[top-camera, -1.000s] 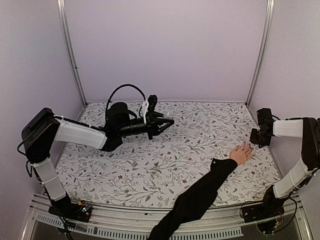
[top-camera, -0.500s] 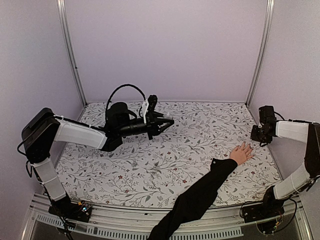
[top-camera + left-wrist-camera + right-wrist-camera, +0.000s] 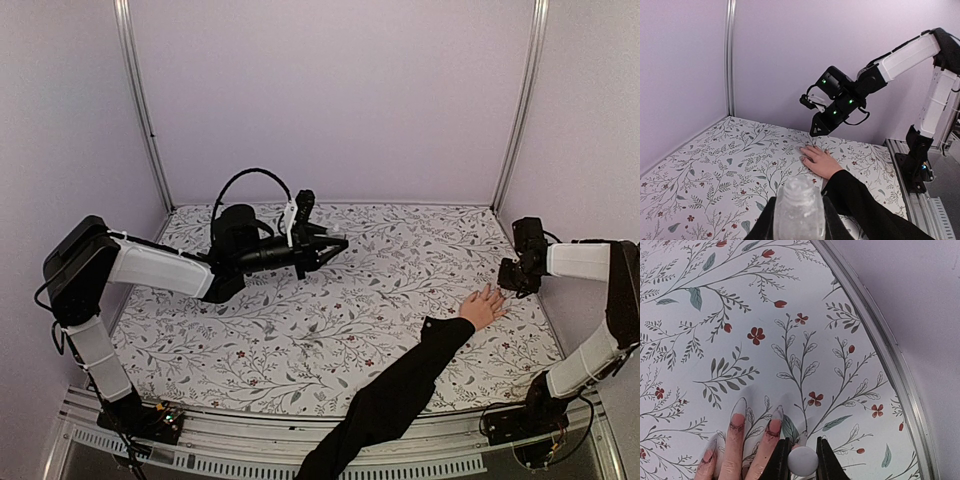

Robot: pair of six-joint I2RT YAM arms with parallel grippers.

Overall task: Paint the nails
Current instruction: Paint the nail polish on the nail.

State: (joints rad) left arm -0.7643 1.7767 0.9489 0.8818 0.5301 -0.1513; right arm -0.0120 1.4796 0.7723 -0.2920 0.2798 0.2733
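Long, pale and pointed, the nails (image 3: 740,404) carry reddish smears that spill onto the skin at their bases. They tip spread fingers (image 3: 735,450) lying flat on the floral tabletop (image 3: 715,315), toward its right side. The right hand (image 3: 802,452) sits just beside them, pinching a small white round cap (image 3: 802,461). Well apart, the left hand (image 3: 799,222) pinches a pale translucent bottle (image 3: 799,195).

Long pale nails (image 3: 775,414), reddish smears at the cuticles, lying flat, spread; nearest one just left of the right pincer (image 3: 802,445) tips.
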